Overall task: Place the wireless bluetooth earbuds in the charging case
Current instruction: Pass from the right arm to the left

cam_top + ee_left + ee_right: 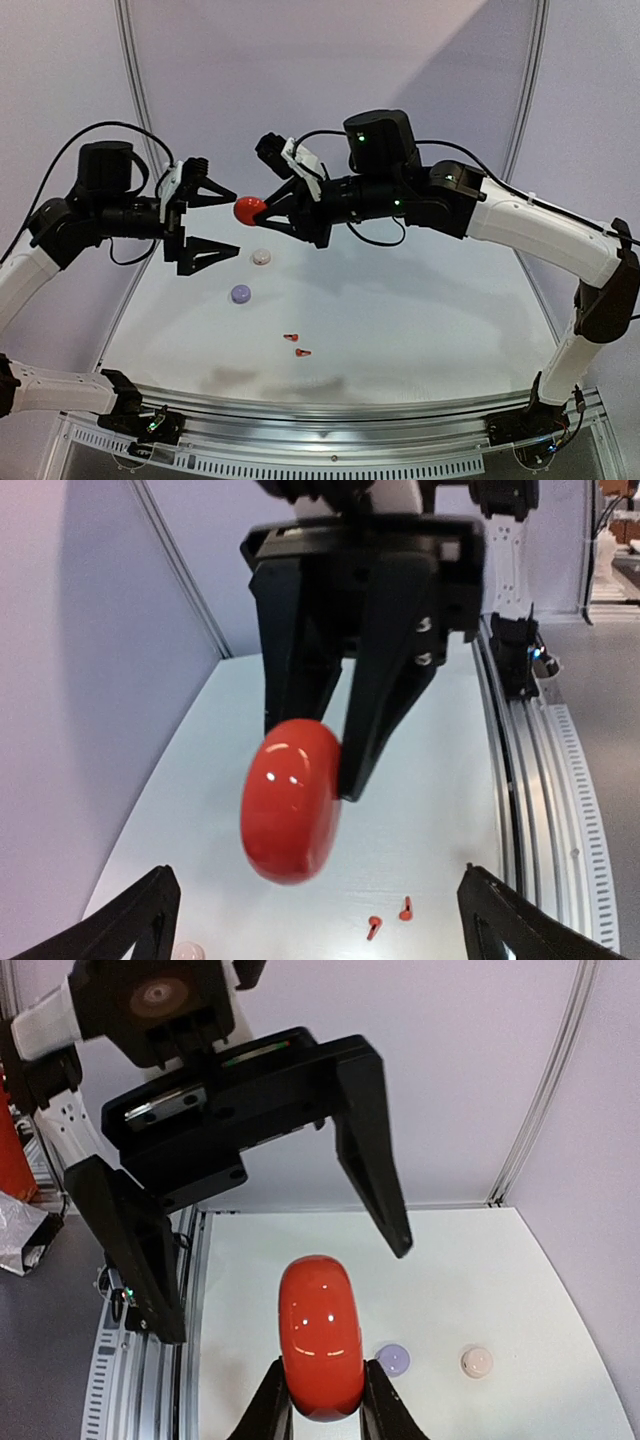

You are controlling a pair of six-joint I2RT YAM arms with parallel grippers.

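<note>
A closed, glossy red charging case (248, 209) hangs in the air, pinched edge-on by my right gripper (263, 212). The right wrist view shows its fingers (281, 1392) pressed on both flat sides of the case (320, 1335). My left gripper (236, 224) faces it from the left, jaws spread wide and holding nothing, its tips above and below the case without touching. Two red-orange earbuds (290, 337) (302, 352) lie loose on the white table, well below the case. They also show in the left wrist view (374, 927) (406, 909).
A lavender round case (240, 293) and a pale pinkish-white round case (261, 257) sit closed on the table under the left gripper. A metal rail (330, 405) runs along the table's near edge. Pale lavender-white panels enclose the back and sides.
</note>
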